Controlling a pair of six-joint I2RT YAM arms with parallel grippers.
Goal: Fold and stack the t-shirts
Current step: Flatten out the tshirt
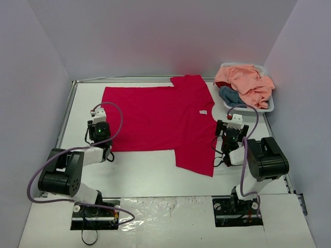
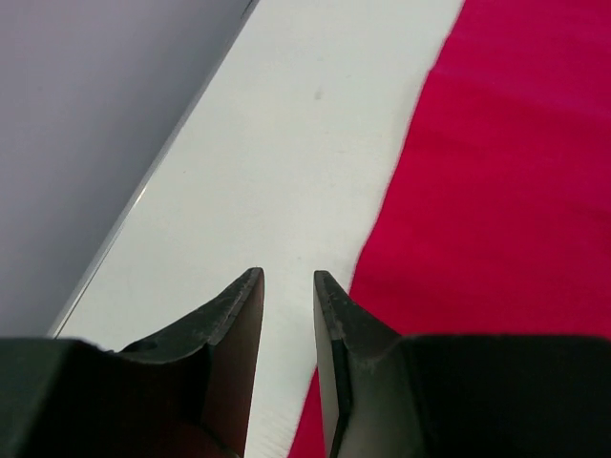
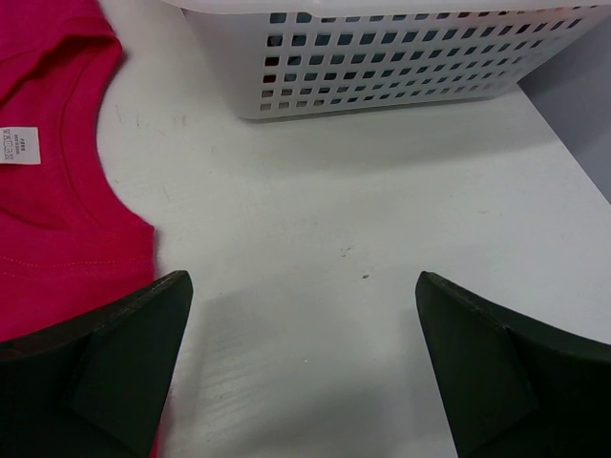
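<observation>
Red t-shirt (image 1: 155, 119) is spread flat on the white desk (image 1: 150, 170), sitting mid-desk and reaching up near the far edge. Its collar points to the right edge and its hem to the left edge. 1 sleeve sticks out toward the far edge, the other toward the near edge. The little white neck label (image 3: 21, 145) shows just inside the collar.

The white plastic basket (image 1: 269, 106) sits in the far right corner. There are at least 3 more shirts piled in it: a peach-pink one (image 1: 248, 80) on top and a dark red one and a teal-blue one (image 1: 230, 95) peeking out underneath on the left side.

Left gripper (image 2: 286, 277) hangs low over the shirt's hem near the left edge of the desk. Its jaws are only a narrow slit apart, with bare desk showing through the gap at the tips, so it's not pinching any cloth there. 1 finger is over the white desk and the other is over the red edge.

Right gripper (image 3: 304, 286) is spread as wide as it goes and holds nothing. It hovers over bare desk between the collar and the basket, with its left finger above the shirt's shoulder.
</observation>
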